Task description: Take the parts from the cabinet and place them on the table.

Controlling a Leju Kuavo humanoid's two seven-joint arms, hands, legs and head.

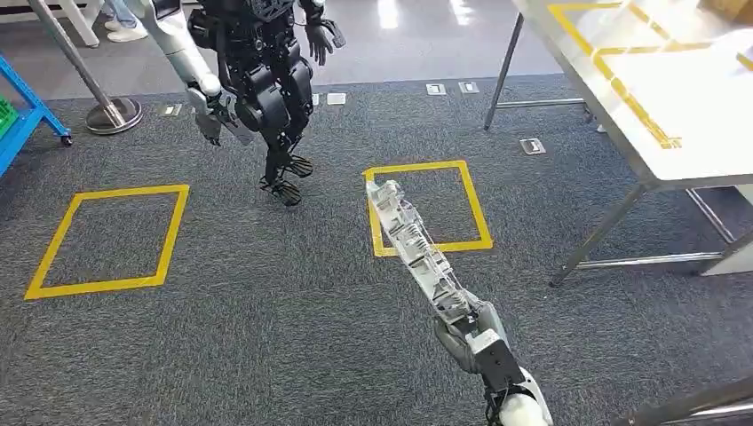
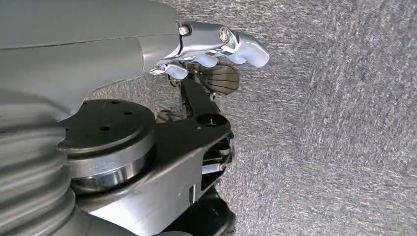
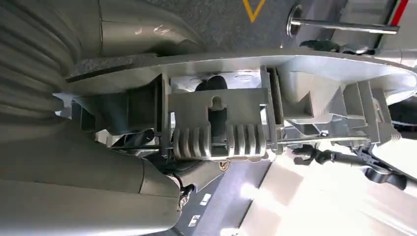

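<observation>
My right hand point(image 1: 459, 327) grips the near end of a long grey plastic part point(image 1: 410, 241) with ribs and clips. The part sticks out ahead of me, low over the dark carpet, its far tip above a yellow floor square point(image 1: 475, 213). Up close, the part point(image 3: 216, 118) runs across the right wrist view with the right hand point(image 3: 98, 162) wrapped around it. The white table point(image 1: 701, 115) with yellow tape lines stands to the front right, apart from the part. My left hand point(image 2: 216, 49) hangs over the carpet, fingers curled in with nothing in them.
Another humanoid robot point(image 1: 257, 71) stands ahead, a little left. A second yellow square point(image 1: 107, 240) marks the carpet on the left. A blue cart point(image 1: 22, 120) is at the left edge, a post base point(image 1: 113, 115) beside it. The table's metal legs point(image 1: 599, 235) reach the floor at the right.
</observation>
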